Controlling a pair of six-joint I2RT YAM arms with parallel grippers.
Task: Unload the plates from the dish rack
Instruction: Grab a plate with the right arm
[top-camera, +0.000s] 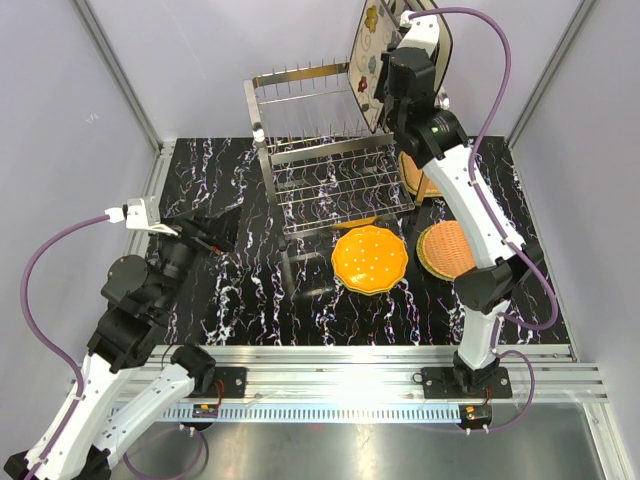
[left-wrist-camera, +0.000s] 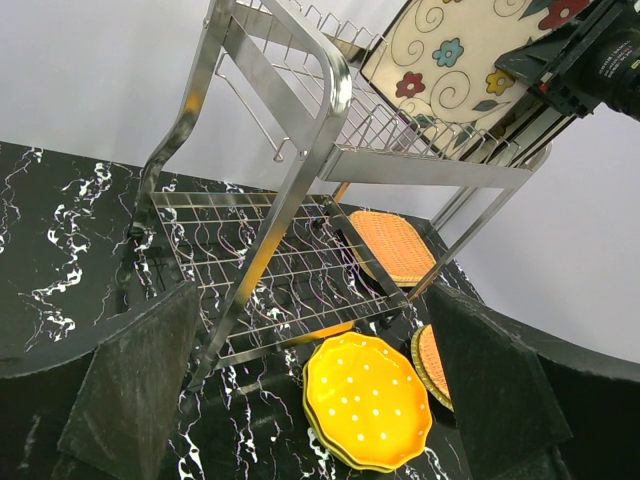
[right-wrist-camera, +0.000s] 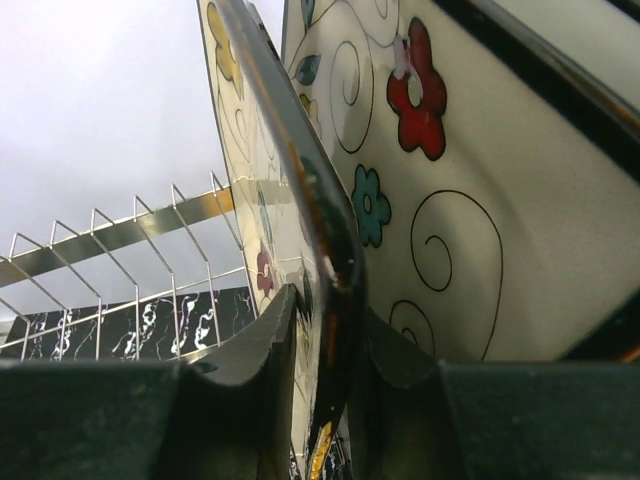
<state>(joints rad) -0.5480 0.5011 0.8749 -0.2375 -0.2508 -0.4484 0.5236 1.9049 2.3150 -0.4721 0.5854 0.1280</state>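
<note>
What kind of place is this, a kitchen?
Probably a robot test booth, not a kitchen: plain grey walls, two robot arms bolted to a metal rail, a dish rack on a marbled table.

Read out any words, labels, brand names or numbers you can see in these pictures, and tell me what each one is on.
No text can be read in any view.
Tiny white marks on the right robot arm's black wrist joint, upper right of the left wrist view: too small to read.
Flowered plate: only flowers and swirls, no lettering.
</note>
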